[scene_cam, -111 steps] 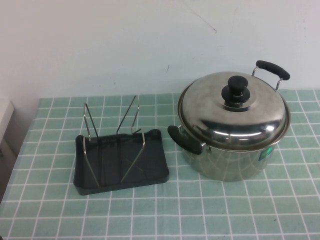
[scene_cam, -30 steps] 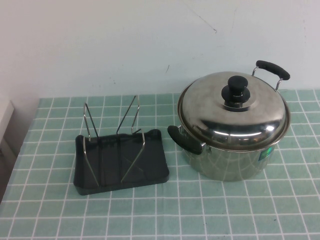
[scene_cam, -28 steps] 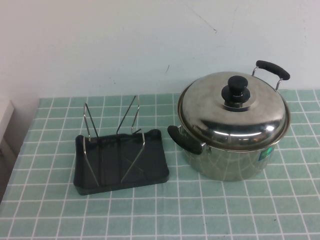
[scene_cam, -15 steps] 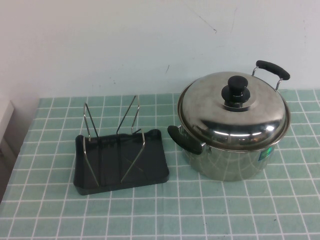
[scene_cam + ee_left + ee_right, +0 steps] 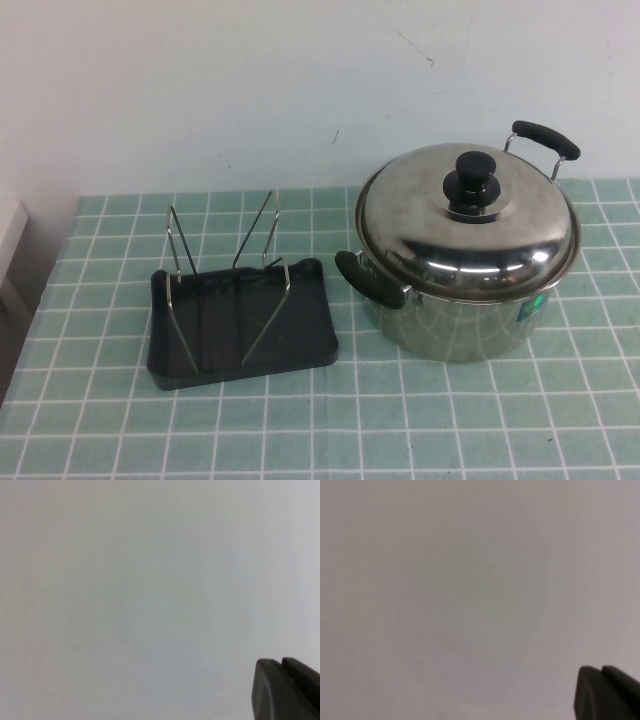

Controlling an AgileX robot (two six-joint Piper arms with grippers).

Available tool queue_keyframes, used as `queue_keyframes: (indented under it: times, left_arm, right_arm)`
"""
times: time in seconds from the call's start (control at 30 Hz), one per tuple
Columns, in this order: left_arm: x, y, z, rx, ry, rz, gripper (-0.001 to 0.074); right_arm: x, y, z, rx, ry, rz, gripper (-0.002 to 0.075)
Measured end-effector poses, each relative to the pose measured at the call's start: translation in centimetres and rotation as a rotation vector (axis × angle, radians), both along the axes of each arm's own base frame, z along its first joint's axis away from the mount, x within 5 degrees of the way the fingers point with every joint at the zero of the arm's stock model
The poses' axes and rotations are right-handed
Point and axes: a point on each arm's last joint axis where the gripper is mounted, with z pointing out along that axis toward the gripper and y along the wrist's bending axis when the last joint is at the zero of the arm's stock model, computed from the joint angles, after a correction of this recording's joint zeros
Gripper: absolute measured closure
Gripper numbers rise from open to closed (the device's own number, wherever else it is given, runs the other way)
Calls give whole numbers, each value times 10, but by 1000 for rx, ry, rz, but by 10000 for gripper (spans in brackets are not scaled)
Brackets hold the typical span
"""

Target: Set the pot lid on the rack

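- Left gripper (image 5: 287, 690): only a dark corner of it shows in the left wrist view, against a blank pale surface. It is nowhere over the table in the high view, and it is moving outside that view. Its claw is shut.
- Right gripper (image 5: 607, 692): the same story in the right wrist view, one dark corner against a plain pale surface, absent from the high view. It is shut. It holds nothing that I can see.
- Lid (image 5: 467, 222): it sits seated on the pot (image 5: 455, 325), on the right side of the table (image 5: 400, 420), level, covering the rim all round. Its black knob (image 5: 474, 183) stands up at the centre, the obvious place to grasp since the dome is smooth and shiny.
- The pot's two black handles stick out front-left and back-right; the near one points toward the rack.
- Rack (image 5: 240, 318): a black tray with bent wire loops, just left of the pot and not touching it. The loops stand upright and bare, with gaps to take the lid on its edge.
- My judgement: the task has not begun. The right arm is nearer the lid, so I would expect it to reach for the knob.
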Motion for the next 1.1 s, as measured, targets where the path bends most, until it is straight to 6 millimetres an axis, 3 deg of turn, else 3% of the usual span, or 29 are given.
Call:
queue_keyframes:
  times: [0.1,0.43,0.53,0.67,0.73,0.87,1.1]
  left_arm:
    - [7,-6,-3,8,45,-70,738]
    - [17,-10,-9,-60,157,-151,738]
    - [17,-10,-10,-46,159,-155,738]
    - [16,-11,-10,-53,169,-164,738]
    - [17,-12,-11,-42,179,-168,738]
    - [18,-12,-16,-24,227,-168,738]
    - [19,-12,-18,-38,267,-168,739]
  right_arm:
    - [29,19,-12,-17,85,177,727]
    - [97,74,-54,-54,248,418,704]
    - [114,83,-72,-57,302,444,548]
    - [134,87,-94,-18,368,435,185]
    - [143,88,-101,6,391,423,97]
    - [158,90,-112,15,416,416,46]
    - [178,93,-145,34,500,403,36]
